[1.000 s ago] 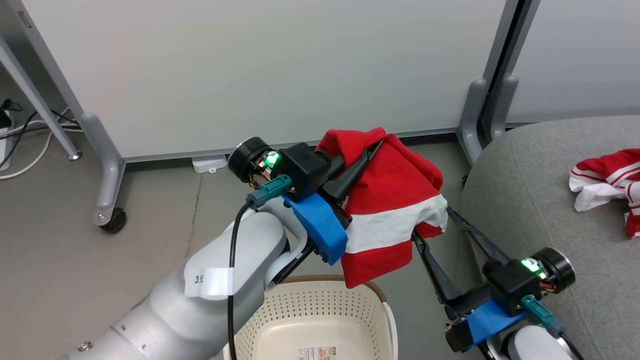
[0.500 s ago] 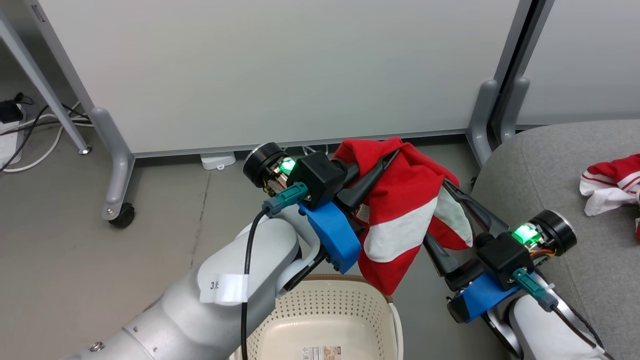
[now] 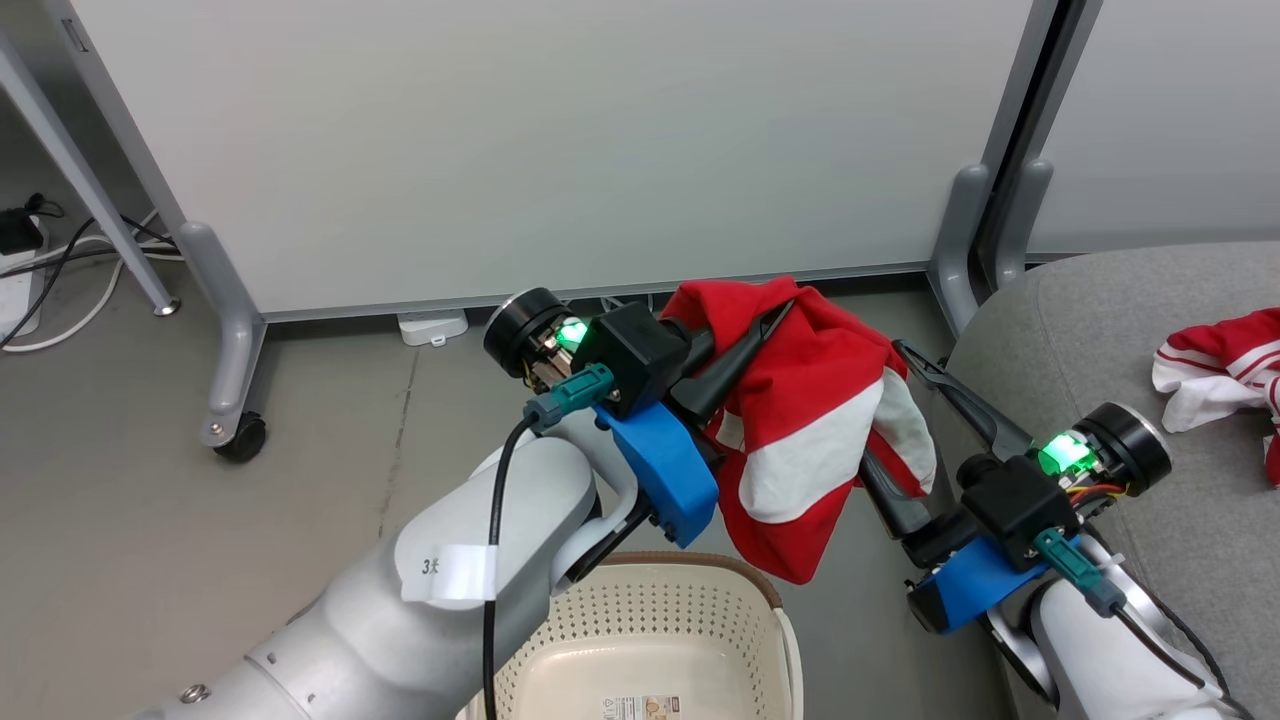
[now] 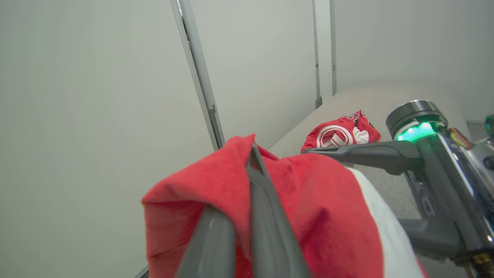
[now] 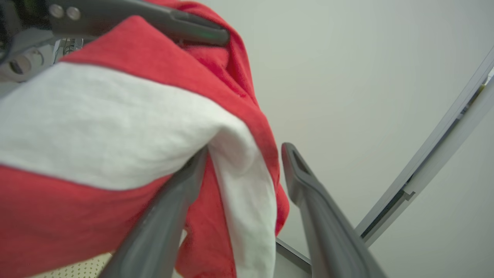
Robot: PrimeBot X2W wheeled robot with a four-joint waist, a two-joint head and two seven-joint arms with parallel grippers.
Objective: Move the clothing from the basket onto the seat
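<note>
From the head camera I see my left claw (image 3: 782, 310) clamped tight on a red jersey (image 3: 810, 430) with a broad white band. Its two dark fingers are pressed together, with cloth bunched over and around them. In the left wrist view the same claw (image 4: 252, 154) shows its fingers meeting at the tips, and the red fabric (image 4: 320, 216) is humped on both sides of them.

The held jersey hangs in the air above the grey floor, just past the far right corner of the basket (image 3: 660, 620). It touches neither the basket nor the seat (image 3: 1100, 340). The basket is cream perforated plastic with a brown rim. It sits at the near edge below my left forearm, and a label shows on its bottom.

My right claw (image 3: 890, 410) is spread wide on the right side of the jersey. In the right wrist view the claw (image 5: 245, 152) has its left finger tucked under a white-edged fold of the jersey (image 5: 115, 116), and that fold droops into the gap. The right finger stands bare and clear of the cloth. The jaws are not closed on anything.

The light grey seat fills the right side of the head view. A second jersey (image 3: 1215, 365), red with white stripes, lies crumpled on it, well apart from both claws. It also shows in the left wrist view (image 4: 339, 131), resting on the seat (image 4: 370, 100).

White partition panels on grey legs stand along the far side.
</note>
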